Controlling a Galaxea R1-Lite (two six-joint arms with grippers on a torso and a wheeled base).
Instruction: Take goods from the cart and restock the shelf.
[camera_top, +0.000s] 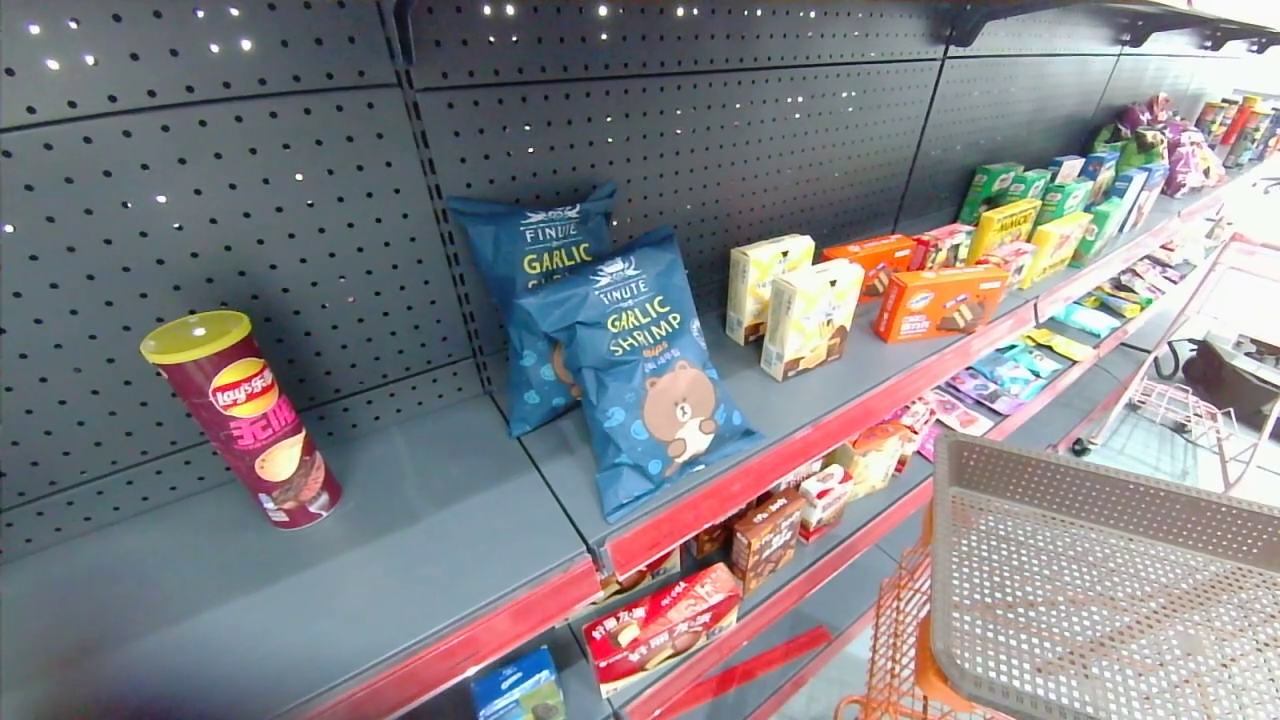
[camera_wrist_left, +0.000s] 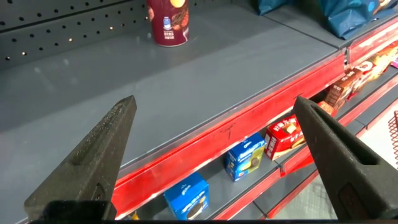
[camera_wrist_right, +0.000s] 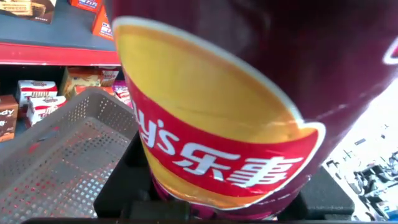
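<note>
You are clamping a chip can in the right gripper by the cart, left gripper gaping wide; next, it likely needs standing beside the other can on the shelf.

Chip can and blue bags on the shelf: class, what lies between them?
Bare shelf, seen in the head view: nothing stands between the chip can and the blue bags.

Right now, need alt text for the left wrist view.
The open left tool hangs in front of a grey shelf with a red front edge. A maroon can stands upright at the shelf's back, and blue bags sit farther along. Two blue boxes and a red box sit one level below.
</note>
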